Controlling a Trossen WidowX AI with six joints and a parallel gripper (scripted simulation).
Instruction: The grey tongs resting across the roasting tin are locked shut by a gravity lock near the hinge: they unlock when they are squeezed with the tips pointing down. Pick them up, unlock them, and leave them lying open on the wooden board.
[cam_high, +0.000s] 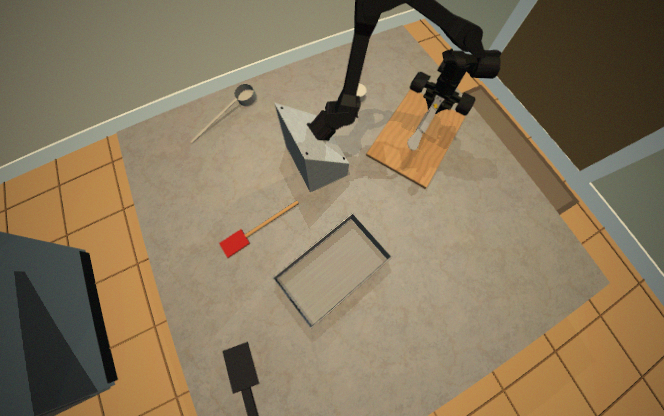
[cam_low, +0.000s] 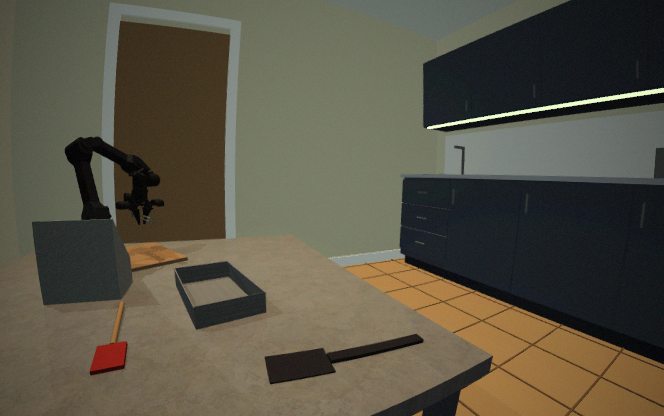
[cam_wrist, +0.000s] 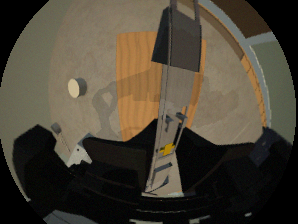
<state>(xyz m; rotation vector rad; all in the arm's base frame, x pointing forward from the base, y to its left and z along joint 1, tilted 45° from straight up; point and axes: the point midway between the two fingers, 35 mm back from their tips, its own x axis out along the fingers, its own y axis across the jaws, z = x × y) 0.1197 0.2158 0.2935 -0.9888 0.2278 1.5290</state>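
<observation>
My gripper (cam_high: 436, 107) (cam_low: 142, 220) (cam_wrist: 164, 121) is shut on the grey tongs (cam_high: 424, 126) (cam_low: 149, 219) (cam_wrist: 176, 87). It holds them in the air above the wooden board (cam_high: 392, 146) (cam_low: 159, 256) (cam_wrist: 131, 60). The tongs look roughly level in the exterior view, with their long part reaching away from my fingers. A small yellow piece (cam_wrist: 167, 149) shows on them between the fingers. Whether they are locked cannot be told. The roasting tin (cam_high: 371, 236) (cam_low: 230, 310) stands empty on the table.
A grey wedge-shaped block (cam_high: 327, 172) (cam_low: 77, 262) stands by the arm's base. A red spatula (cam_high: 234, 243) (cam_low: 109, 357), a black spatula (cam_high: 241, 367) (cam_low: 300, 366), a long-handled round pan (cam_high: 212, 121) and a small whitish round object (cam_high: 361, 91) (cam_wrist: 76, 87) are on the table.
</observation>
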